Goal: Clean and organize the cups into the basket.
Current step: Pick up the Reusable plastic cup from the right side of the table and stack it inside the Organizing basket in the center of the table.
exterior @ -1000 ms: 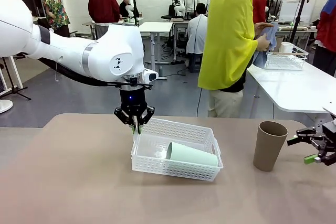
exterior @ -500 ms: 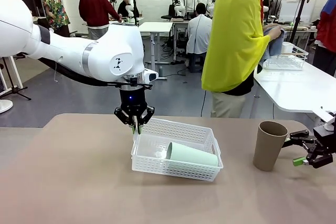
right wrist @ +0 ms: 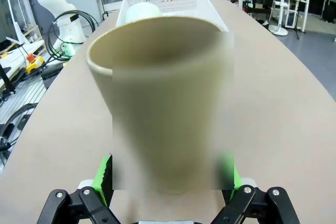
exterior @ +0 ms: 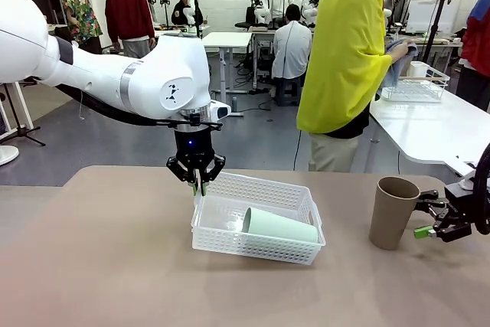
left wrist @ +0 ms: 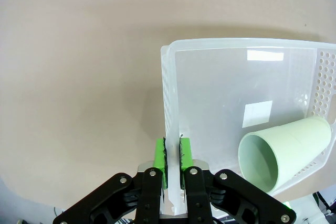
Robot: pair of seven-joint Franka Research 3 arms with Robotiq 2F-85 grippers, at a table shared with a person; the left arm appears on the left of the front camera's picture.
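Left gripper (exterior: 199, 187), jaws closed on the rim of the white basket (exterior: 253, 249) at its 10 o'clock corner. Inside the basket, the mint green cup (exterior: 279, 227) lies on its side toward 4 o'clock, with its mouth facing 9 o'clock. The brown cup (exterior: 393, 212) stands upright on the tan table (exterior: 115, 266) at the basket's 3 o'clock, apart from it. Right gripper (exterior: 423, 218), jaws wide open and holding nothing, sits just at that cup's 3 o'clock.

Your left arm stretched in from 9 o'clock, wrist turned straight down, and its gripper (exterior: 199, 187) had its fingers pinched nearly together. Your right gripper (exterior: 422, 216) sat low at 3 o'clock, level, pointing toward 9, jaws spread wide.
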